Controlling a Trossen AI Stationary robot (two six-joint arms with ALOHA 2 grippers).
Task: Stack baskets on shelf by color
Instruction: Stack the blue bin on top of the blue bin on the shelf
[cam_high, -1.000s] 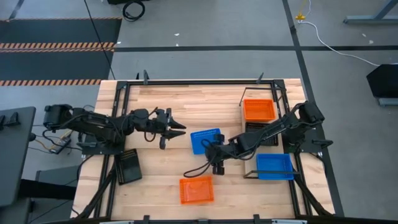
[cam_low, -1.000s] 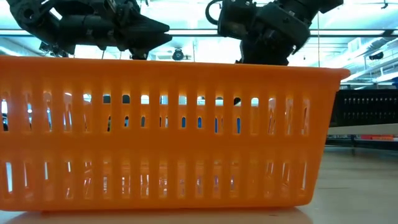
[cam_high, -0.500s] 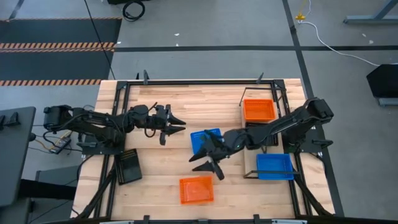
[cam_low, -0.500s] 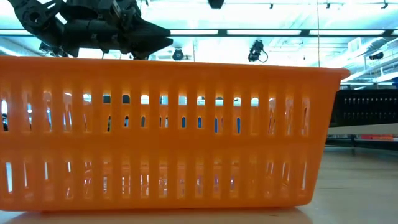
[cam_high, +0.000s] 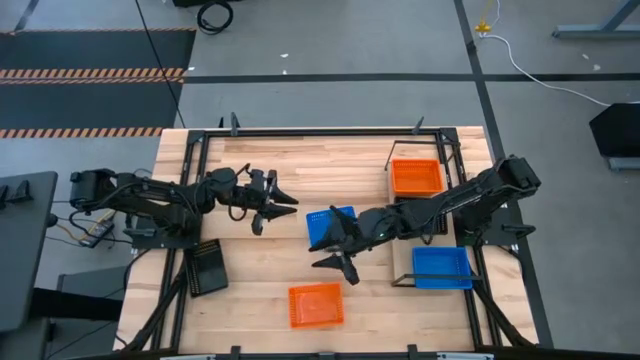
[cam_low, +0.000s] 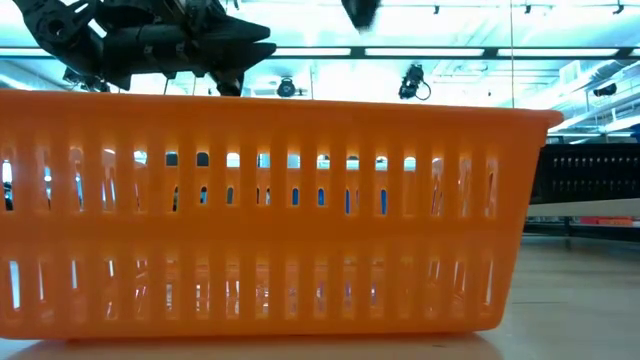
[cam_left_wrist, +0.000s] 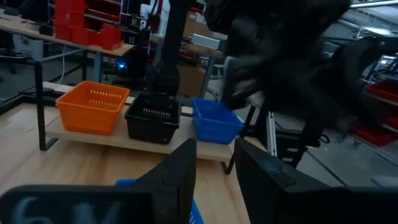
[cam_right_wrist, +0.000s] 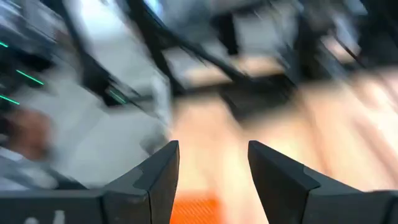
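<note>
**Both arms over the counter, nothing held**

From above, you see the light wooden counter (cam_high: 250, 280) with the shelf (cam_high: 428, 225) along its right side: a pale board in a thin black wire frame. On it sit an orange basket (cam_high: 416, 177) at the far end, a black basket (cam_high: 418, 215) in the middle, partly under the right arm, and a blue basket (cam_high: 441, 267) at the near end. Loose on the counter lie a second blue basket (cam_high: 322, 224), a second orange basket (cam_high: 316, 305) near the front edge, and a second black basket (cam_high: 207, 266) at the left. Your right gripper (cam_high: 335, 262) hangs between the loose blue and orange baskets, jaws spread wide and empty. Your left gripper (cam_high: 272, 209) is over bare wood left of the loose blue basket, jaws partly apart, holding nothing.

At counter level, the loose orange basket fills the picture, its plastic wall cut with rows of upright slots; the left gripper (cam_low: 225, 45) shows above its rim.

Your left wrist camera looks at the shelf with its orange, black and blue mesh-sided baskets side by side, the dark right arm (cam_left_wrist: 286, 50) blurred in front.

Your right wrist camera is blurred; the jaws stand wide, with an orange patch between them.
</note>
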